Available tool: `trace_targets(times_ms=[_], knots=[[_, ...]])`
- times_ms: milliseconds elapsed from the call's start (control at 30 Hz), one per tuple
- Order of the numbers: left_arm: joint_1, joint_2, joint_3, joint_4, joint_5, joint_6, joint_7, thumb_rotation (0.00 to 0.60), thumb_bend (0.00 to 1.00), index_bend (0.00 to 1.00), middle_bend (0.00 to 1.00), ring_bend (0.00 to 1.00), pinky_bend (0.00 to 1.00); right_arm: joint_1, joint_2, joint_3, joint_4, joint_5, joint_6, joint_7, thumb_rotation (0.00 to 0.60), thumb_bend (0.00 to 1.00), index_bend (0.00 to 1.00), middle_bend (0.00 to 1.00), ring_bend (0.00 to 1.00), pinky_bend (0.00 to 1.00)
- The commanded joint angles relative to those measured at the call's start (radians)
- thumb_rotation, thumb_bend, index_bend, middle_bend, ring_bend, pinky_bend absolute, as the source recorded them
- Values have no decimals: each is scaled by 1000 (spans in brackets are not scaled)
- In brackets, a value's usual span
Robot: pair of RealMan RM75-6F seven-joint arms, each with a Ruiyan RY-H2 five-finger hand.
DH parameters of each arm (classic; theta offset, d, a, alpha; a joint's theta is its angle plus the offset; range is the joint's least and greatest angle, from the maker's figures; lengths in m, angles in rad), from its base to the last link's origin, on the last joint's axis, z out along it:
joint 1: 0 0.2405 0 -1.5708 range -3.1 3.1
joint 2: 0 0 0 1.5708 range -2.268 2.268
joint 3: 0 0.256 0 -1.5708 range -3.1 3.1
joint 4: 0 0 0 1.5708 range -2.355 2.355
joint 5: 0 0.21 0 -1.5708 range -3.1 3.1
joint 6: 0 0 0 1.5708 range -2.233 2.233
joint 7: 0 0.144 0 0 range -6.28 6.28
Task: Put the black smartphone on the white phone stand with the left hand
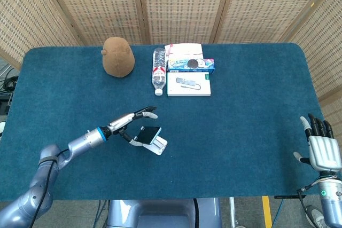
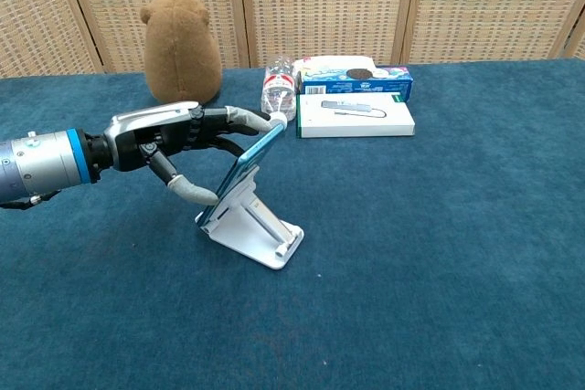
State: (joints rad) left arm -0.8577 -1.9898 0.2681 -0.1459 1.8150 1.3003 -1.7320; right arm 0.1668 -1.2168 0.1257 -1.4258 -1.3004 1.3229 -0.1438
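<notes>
From the head view, a table covered in dark teal carpet-like cloth (image 1: 240, 132) is filling most of the scene, with woven rattan screen panels (image 1: 181, 4) standing behind it as the room's backdrop. The left hand (image 1: 127, 123) is reaching in from the lower left, its fingers spread apart and extended over the black smartphone (image 1: 148, 134), which is leaning on the white phone stand (image 1: 159, 146) near the table's front-left area. Whether the thumb is touching the phone cannot be told here. The right hand (image 1: 322, 148) is hanging off the table's right edge, fingers straight and apart, holding nothing. Along the far edge are sitting a brown plush toy (image 1: 118, 56), a lying water bottle (image 1: 158, 70), a blue cookie box (image 1: 191, 65) and a white flat box (image 1: 188, 85).

From the chest view, the smartphone (image 2: 245, 171) is resting tilted back on the stand (image 2: 259, 228). The left hand (image 2: 169, 141) is sitting just left of it, fingers opened out above the phone's top edge and thumb curving near its lower front. The plush toy (image 2: 181, 47) and boxes (image 2: 355, 114) are lined up before the screens (image 2: 320, 2).
</notes>
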Motion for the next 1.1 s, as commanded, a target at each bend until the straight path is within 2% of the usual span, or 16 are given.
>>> trace_targets(times_ms=[33,133,233,400,533,700,833,867,933,1000,1100], knots=[[4,4,-6,-3,-6,14,-3,600,15,157,0,43,137,-1,0,0,-2,0,1,0,600,0,0,0,0,0],[9,13,-10,-9,-10,42,-9,600,10,145,0,23,129,-2,2,-1,-6,-1,4,-1,600,0,0,0,0,0],[12,29,-9,-18,-7,75,-14,600,5,92,0,1,105,-1,4,-1,-13,-5,5,-1,600,0,0,0,0,0],[10,90,-20,-54,-8,202,0,600,0,42,0,0,64,-7,19,-9,-38,-32,23,12,600,0,0,0,0,0],[4,127,-32,-95,-14,246,30,600,0,7,0,0,24,-14,31,-14,-54,-47,35,25,600,0,0,0,0,0],[-7,196,-33,-168,-8,269,133,600,0,0,0,0,0,-21,44,-22,-69,-73,52,43,600,0,0,0,0,0],[-4,290,-28,-275,-11,220,307,600,0,0,0,0,0,-24,51,-30,-78,-100,65,60,600,0,0,0,0,0],[-2,332,-33,-335,-20,193,383,600,0,0,0,0,0,-25,53,-33,-79,-107,66,66,600,0,0,0,0,0],[7,443,-42,-537,-50,131,565,600,0,0,0,0,0,-26,58,-37,-80,-117,68,81,600,0,0,0,0,0],[25,577,-51,-783,-103,56,772,600,0,0,0,0,0,-27,62,-38,-79,-124,71,93,600,0,0,0,0,0],[49,738,-62,-1090,-191,-28,1017,600,0,0,0,0,0,-29,67,-42,-77,-134,74,110,600,0,0,0,0,0]])
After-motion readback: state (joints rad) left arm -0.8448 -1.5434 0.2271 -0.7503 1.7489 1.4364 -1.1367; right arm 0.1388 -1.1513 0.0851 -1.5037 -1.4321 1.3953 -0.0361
